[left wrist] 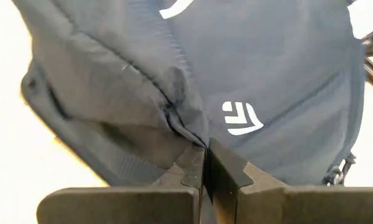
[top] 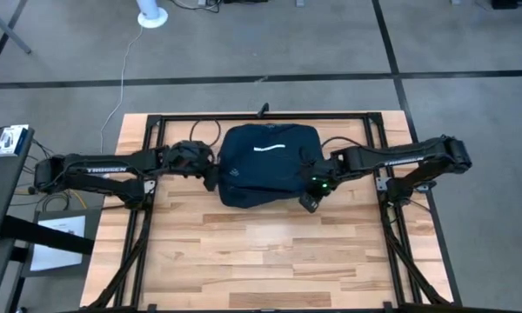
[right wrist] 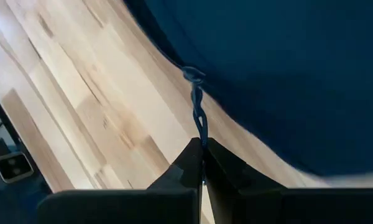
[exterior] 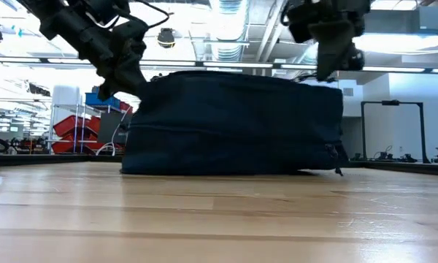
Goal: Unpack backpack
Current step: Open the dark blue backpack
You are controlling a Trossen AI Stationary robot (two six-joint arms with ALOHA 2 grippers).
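- High view: the backpack [top: 265,163] is lying flat on the far half of the wooden table [top: 261,252], midway between the two arms, its white stripe facing up. The left gripper [top: 210,176] is pressing in at the bag's left edge, and the right gripper [top: 311,198] is sitting at the bag's near right corner, with a green light glowing on its wrist.
- Low view: the backpack [exterior: 232,123] is resting on the table [exterior: 219,219] as a broad dark mound. The left gripper [exterior: 135,82] is meeting the bag's upper left corner, where the fabric is rising into a small peak. The right gripper [exterior: 330,69] is hanging just over the top right of the bag. A cord pull is dangling at the bag's lower right corner.
- Left wrist view: the left gripper [left wrist: 205,163] is showing its fingers pressed together, pinching a fold of the backpack [left wrist: 267,74] fabric along a seam; the white logo is sitting just beyond the fingertips.
- Right wrist view: the right gripper [right wrist: 202,158] is showing its fingers closed on a thin dark zipper cord [right wrist: 198,112] that is running taut from the fingertips to the backpack [right wrist: 286,68] edge, above the table [right wrist: 81,106].
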